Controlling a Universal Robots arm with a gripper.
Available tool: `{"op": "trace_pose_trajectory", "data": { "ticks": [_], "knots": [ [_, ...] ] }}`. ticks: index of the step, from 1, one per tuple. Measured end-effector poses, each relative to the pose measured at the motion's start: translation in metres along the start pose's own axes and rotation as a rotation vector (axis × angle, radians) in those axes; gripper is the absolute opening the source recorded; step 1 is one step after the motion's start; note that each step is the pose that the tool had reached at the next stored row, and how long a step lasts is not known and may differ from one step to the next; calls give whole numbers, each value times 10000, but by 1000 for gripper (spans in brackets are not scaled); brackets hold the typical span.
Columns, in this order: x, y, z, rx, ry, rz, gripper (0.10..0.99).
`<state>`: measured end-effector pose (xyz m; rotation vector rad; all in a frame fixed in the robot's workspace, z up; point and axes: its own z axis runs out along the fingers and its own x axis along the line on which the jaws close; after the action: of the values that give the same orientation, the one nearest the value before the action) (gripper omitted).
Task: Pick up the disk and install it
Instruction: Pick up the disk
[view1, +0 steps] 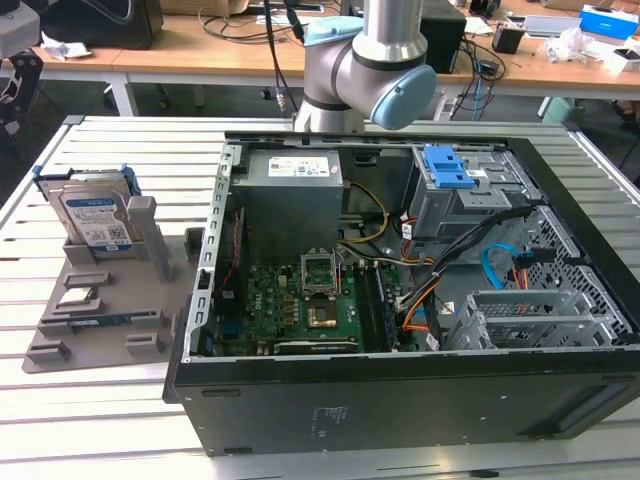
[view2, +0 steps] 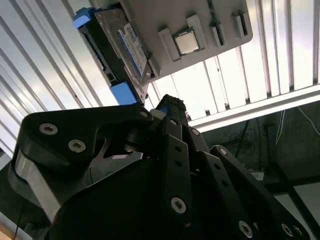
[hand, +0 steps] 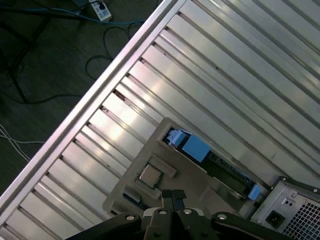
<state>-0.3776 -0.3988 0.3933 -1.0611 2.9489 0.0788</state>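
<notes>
The disk (view1: 95, 220) stands upright on its edge in a slot of the grey holder (view1: 110, 330) at the exterior view's left, its blue bracket around it and its label facing out. In the second wrist view the disk (view2: 127, 47) leans in the holder; the first wrist view shows the disk (hand: 222, 167) edge-on from above, with the bracket's blue ends showing. My gripper (hand: 173, 197) hangs high above the holder, shut with nothing between its fingertips. The gripper (view2: 170, 104) points toward the disk's near blue corner, well apart from it.
An open computer case (view1: 400, 400) lies on the slatted metal table (view1: 100, 430), with a blue-latched drive cage (view1: 455, 170) at its far right. A square processor chip (view1: 77, 296) sits on the holder in front of the disk. The table edge and floor cables (hand: 45, 60) lie beyond.
</notes>
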Motion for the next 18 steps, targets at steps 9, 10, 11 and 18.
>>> {"op": "trace_pose_trajectory", "data": {
  "ticks": [9, 10, 11, 18],
  "knots": [
    [0, 0, 0, -31, 60, -1353, 106],
    [0, 0, 0, -33, 64, -1423, 106],
    [0, 0, 0, -35, 67, -1497, 106],
    [0, 0, 0, -51, 99, -2211, 106]
  ]
}}
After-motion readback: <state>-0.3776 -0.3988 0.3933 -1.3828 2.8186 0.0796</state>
